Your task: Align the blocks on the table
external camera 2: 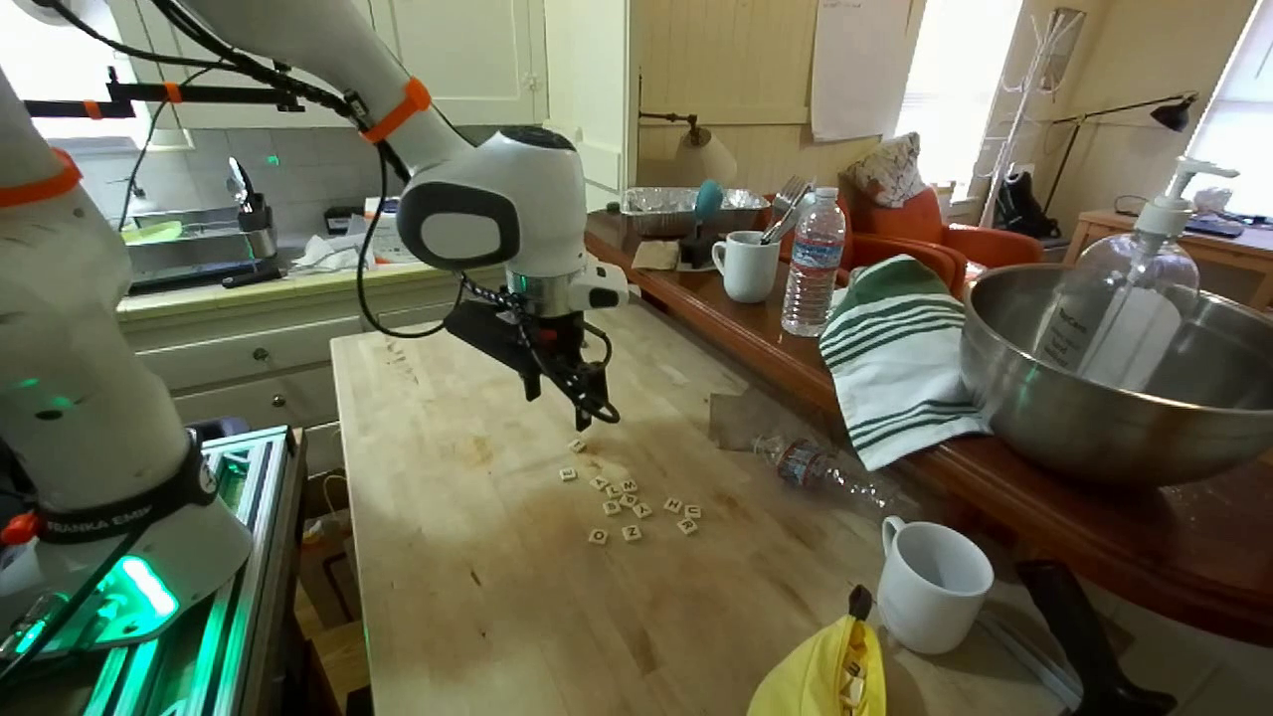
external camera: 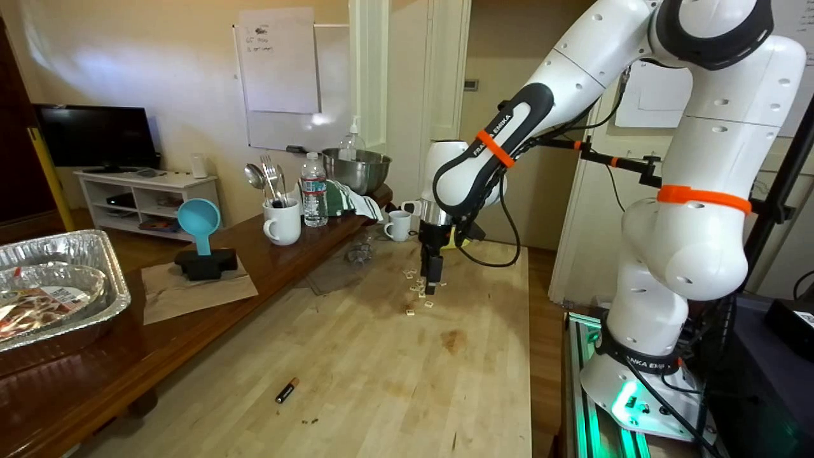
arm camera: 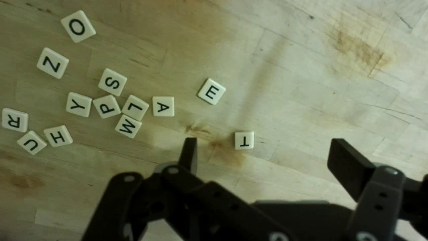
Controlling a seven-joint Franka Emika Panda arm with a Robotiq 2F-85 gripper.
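Note:
The blocks are small cream square tiles with black letters, lying flat and scattered on the light wooden table [external camera 2: 517, 617]. In the wrist view several crowd at the left, where the P block [arm camera: 107, 106], L block [arm camera: 135, 107] and M block [arm camera: 128, 126] sit close together. Apart from these are the A block [arm camera: 163, 106], the E block [arm camera: 211, 91] and the T block [arm camera: 244, 140]. My gripper [arm camera: 264, 142] is wide open above the table, nothing held; the T block shows between its fingertips, lower down. An exterior view has the gripper [external camera 2: 558, 409] hovering over the tiles' near-robot end.
A battery [external camera: 287, 390] lies on the table. Beyond the tiles are a fallen plastic bottle [external camera 2: 825, 472], a white mug [external camera 2: 933, 587], a yellow pouch [external camera 2: 816, 676] and a black handle [external camera 2: 1084, 636]. A raised brown counter [external camera: 184, 324] borders one side, bearing a foil tray [external camera: 117, 280].

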